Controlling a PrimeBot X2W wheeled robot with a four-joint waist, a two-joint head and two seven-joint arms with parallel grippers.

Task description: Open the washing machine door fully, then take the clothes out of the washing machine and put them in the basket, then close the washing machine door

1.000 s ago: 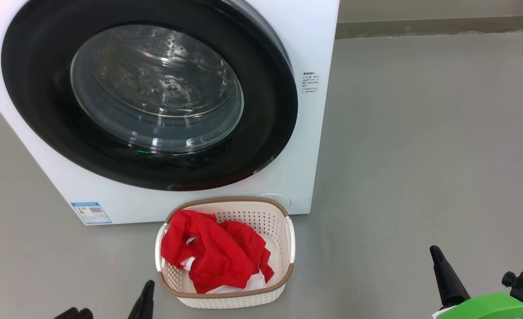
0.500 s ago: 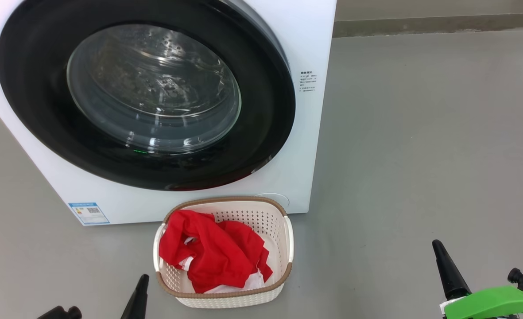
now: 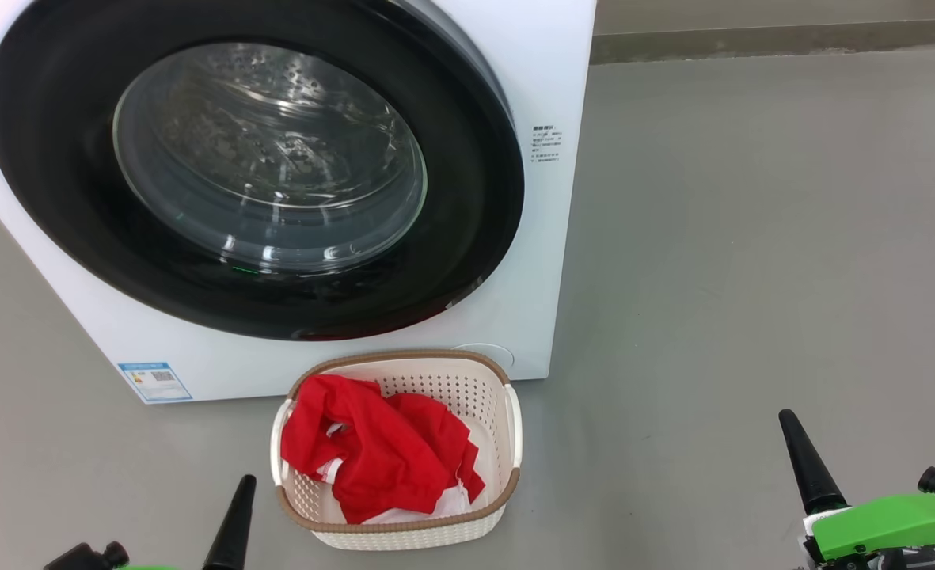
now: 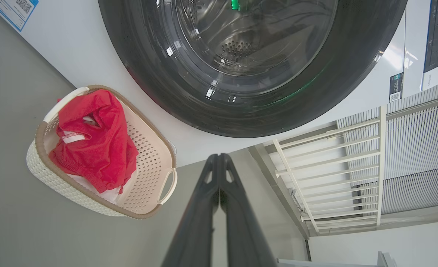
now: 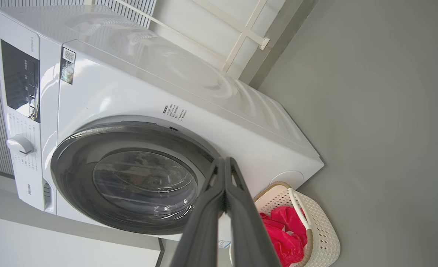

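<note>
The washing machine [image 3: 550, 71] stands white on the grey floor, and the washing machine door [image 3: 55, 198] with its black rim and glass bowl sits shut against the front. The cream basket [image 3: 435, 360] stands on the floor just before the machine, with the red clothes [image 3: 380, 455] heaped inside. My left gripper [image 3: 245, 484] is shut and empty, low and left of the basket. Far to the right of the basket, my right gripper [image 3: 788, 418] is shut and empty too. The left wrist view has the left gripper [image 4: 219, 158], basket [image 4: 148, 155], clothes [image 4: 96, 144] and door [image 4: 248, 111]. The right wrist view has the right gripper [image 5: 224, 162], door [image 5: 74, 167] and basket [image 5: 324, 237].
Open grey floor [image 3: 752, 237] stretches to the right of the machine up to a wall skirting [image 3: 784, 43]. A white railing [image 4: 337, 174] and a louvred wall stand behind the machine. The control panel [image 5: 20, 85] and a knob [image 5: 18, 144] sit on the machine's front.
The head camera has shifted slightly. Both gripper tips stand a little higher in that view, the left one further left, the right one further right. Door, basket and clothes are unmoved.
</note>
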